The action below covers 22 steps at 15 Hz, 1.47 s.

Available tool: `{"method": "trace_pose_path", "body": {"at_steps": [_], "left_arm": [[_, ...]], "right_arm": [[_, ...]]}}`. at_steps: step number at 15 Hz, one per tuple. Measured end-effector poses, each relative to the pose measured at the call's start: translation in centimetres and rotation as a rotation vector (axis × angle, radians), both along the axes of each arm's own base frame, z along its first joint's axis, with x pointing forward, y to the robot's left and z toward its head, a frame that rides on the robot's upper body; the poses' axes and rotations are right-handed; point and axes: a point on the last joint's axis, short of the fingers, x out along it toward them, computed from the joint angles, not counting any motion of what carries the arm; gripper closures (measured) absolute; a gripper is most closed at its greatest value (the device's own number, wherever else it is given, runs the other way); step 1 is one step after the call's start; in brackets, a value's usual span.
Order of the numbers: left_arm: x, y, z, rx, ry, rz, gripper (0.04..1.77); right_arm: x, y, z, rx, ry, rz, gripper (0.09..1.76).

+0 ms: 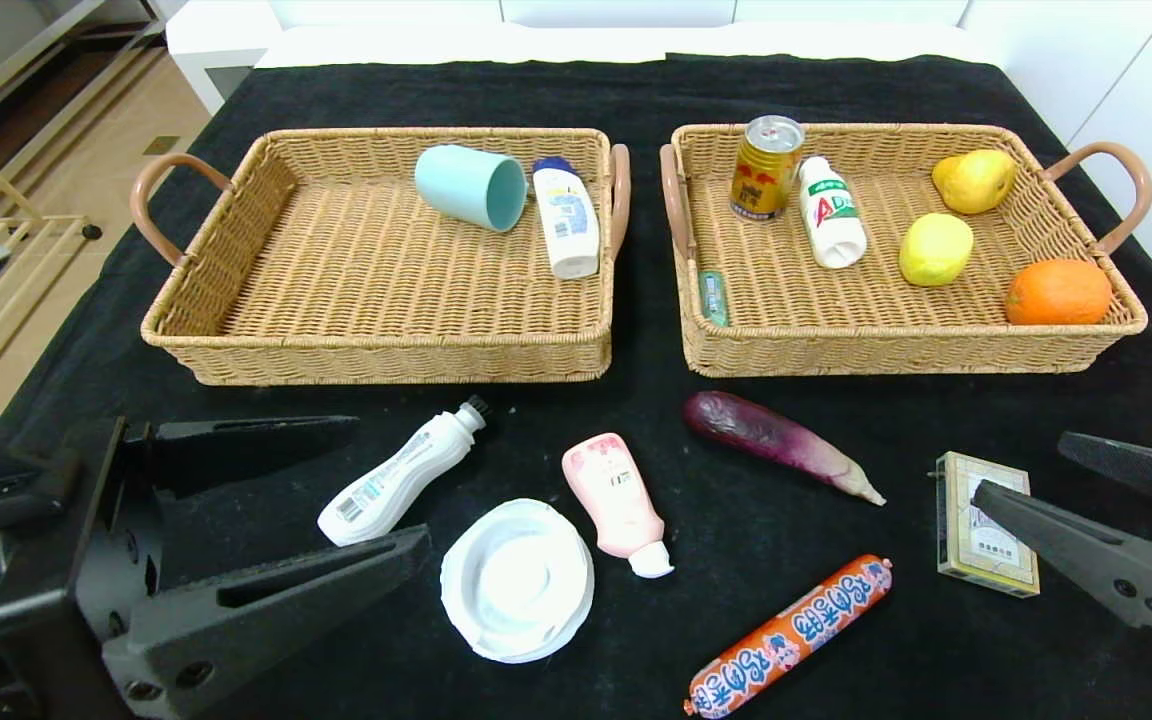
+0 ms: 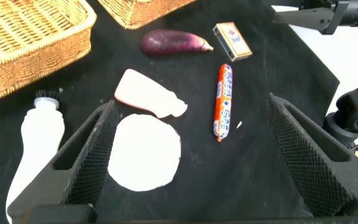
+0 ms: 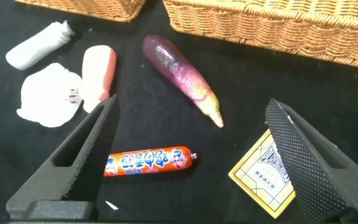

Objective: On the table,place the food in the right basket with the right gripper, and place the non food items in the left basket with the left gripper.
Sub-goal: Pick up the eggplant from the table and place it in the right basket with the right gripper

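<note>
On the black cloth in front of the baskets lie a white bottle (image 1: 401,472), a white round lid (image 1: 516,580), a pink bottle (image 1: 618,500), a purple eggplant (image 1: 776,440), an orange sausage (image 1: 791,635) and a yellow card box (image 1: 986,525). My left gripper (image 1: 386,487) hovers open near the front left, above the white bottle and lid (image 2: 143,152), holding nothing. At the front right my right gripper (image 1: 1024,465) is open and empty over the card box (image 3: 263,174), with the sausage (image 3: 148,162) beside it.
The left basket (image 1: 376,350) holds a teal cup (image 1: 471,187) and a white bottle (image 1: 566,215). The right basket (image 1: 896,350) holds a can (image 1: 766,165), a drink bottle (image 1: 829,210), two yellow fruits (image 1: 936,248), an orange (image 1: 1058,292) and a green tube (image 1: 713,297).
</note>
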Motion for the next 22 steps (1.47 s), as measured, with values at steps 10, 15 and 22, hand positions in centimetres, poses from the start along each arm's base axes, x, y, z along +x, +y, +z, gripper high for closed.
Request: {"method": "trace_pose_path", "body": {"at_steps": [10,15,22], "left_arm": [[0.4,0.1,-0.8,-0.021,-0.033,0.062,0.09],[0.1,0.4,-0.5,-0.028,-0.05,0.094,0.09],[-0.1,0.2,-0.6,-0.023,-0.044,0.085,0.09]], "right_arm": [[0.3,-0.1,0.5,-0.018,-0.013,-0.113,0.14],[0.8,-0.2,0.9,-0.102,0.094,-0.235,0.14],[3.9,4.0,0.8,-0.201,0.149,-0.11,0.14]]}}
